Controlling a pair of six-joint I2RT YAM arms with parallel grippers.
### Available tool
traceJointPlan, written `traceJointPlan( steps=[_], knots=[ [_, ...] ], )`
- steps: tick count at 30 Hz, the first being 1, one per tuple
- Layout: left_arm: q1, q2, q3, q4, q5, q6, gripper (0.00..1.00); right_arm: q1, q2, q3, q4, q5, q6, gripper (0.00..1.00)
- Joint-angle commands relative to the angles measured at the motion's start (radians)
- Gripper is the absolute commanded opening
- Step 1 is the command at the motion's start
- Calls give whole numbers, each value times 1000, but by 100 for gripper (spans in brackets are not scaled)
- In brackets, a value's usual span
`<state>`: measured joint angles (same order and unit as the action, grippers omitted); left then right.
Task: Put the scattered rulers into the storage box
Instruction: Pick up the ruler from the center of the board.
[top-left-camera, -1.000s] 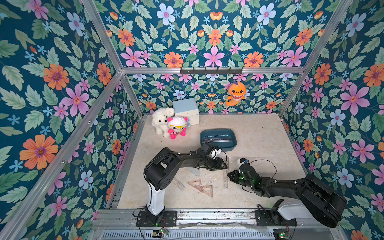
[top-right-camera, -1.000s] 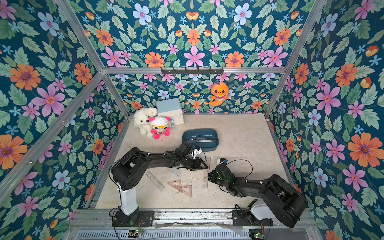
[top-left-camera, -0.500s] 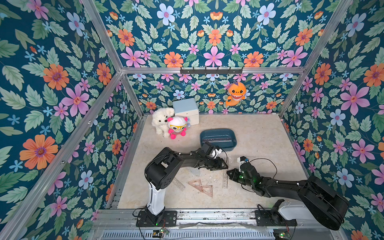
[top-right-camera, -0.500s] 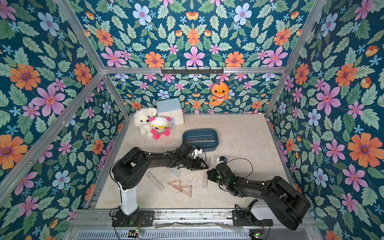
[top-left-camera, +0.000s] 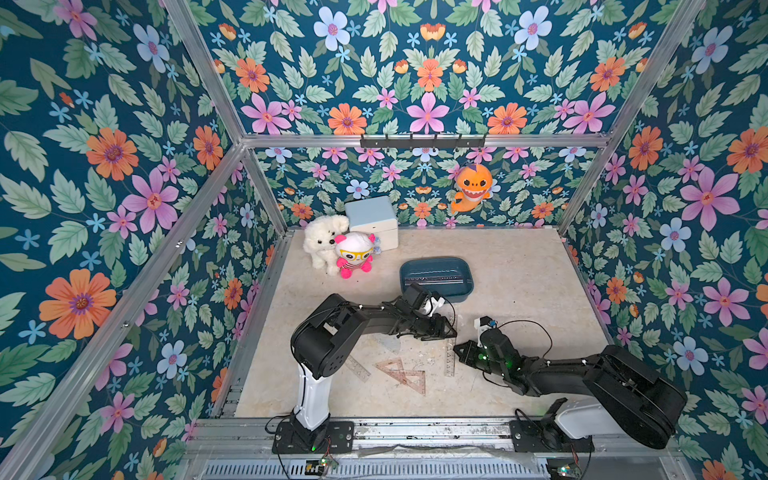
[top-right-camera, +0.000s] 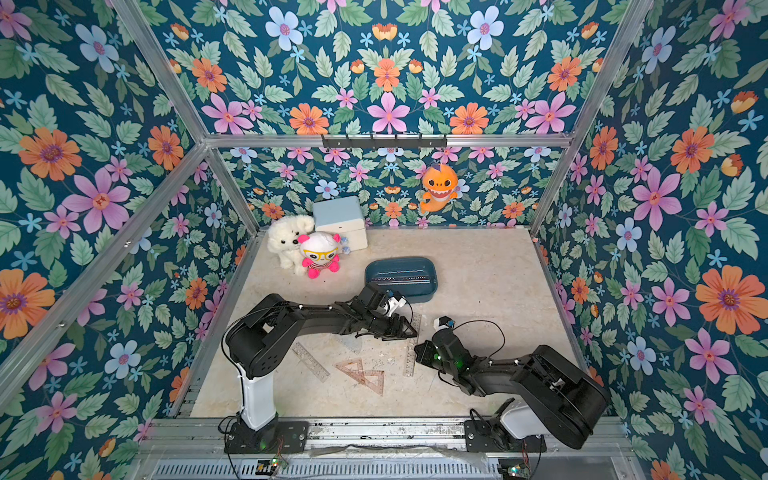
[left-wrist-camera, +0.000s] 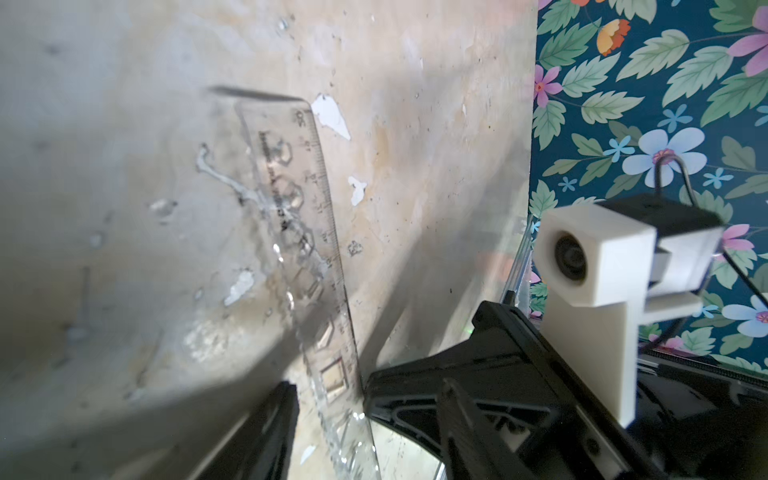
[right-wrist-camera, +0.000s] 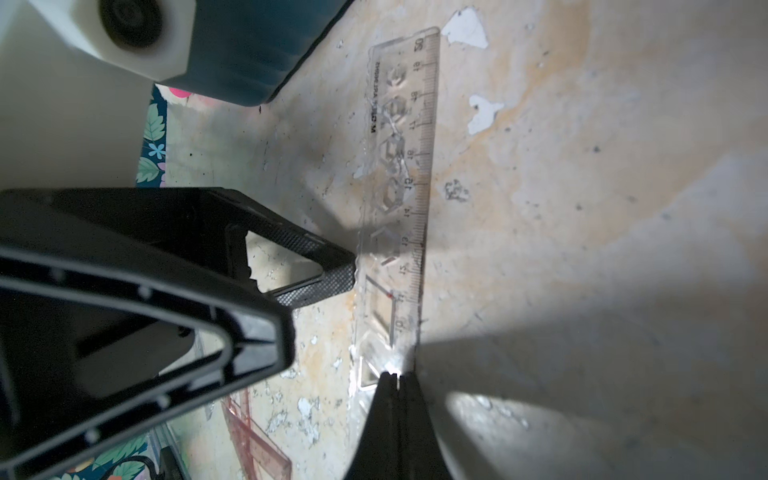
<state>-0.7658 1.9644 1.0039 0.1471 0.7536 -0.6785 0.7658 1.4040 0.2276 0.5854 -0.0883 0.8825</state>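
Low in a top view, 2 pinkish see-through triangles (top-left-camera: 409, 380) lie flat on the mottled beige table (top-left-camera: 519, 270), right of them the left gripper (top-left-camera: 451, 332), arm stretched low below the teal storage box (top-left-camera: 459, 296), spreads its jaws astride a clear ruler (top-left-camera: 450, 359), the right gripper (top-left-camera: 458, 348) pressed together at its edge

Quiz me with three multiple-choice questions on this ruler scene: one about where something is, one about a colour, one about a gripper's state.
1. The two pinkish triangles lie: A in the storage box; B on the table; C hanging on the wall.
2. The storage box is: A red; B white; C dark teal.
3. The right gripper is: A shut; B wide open; C out of view.
Answers: B, they lie flat on the table between the arms; C, its walls show teal; A, its fingertips meet in the right wrist view.
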Motion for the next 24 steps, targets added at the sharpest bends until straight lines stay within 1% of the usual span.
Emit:
traceJointPlan(
  steps=[1,4,8,12,18,20,24],
  knots=[
    [-7,28,-12,-187,-118,-4,60,2,15,-14,-24,2,9,0],
    [-15,42,-6,-187,-112,-9,60,1,21,-18,-13,4,9,0],
    [-27,58,2,-190,-108,-7,55,1,29,-21,-3,7,10,0],
    [-40,72,5,-184,-100,-12,47,1,38,-24,10,6,9,0],
    [-52,78,15,-187,-98,-7,28,1,45,-27,15,6,8,0],
    [-53,77,18,-191,-99,-2,24,0,46,-30,19,6,8,0],
    [-55,69,26,-207,-99,13,13,-4,10,-32,11,-6,8,0]
  ],
)
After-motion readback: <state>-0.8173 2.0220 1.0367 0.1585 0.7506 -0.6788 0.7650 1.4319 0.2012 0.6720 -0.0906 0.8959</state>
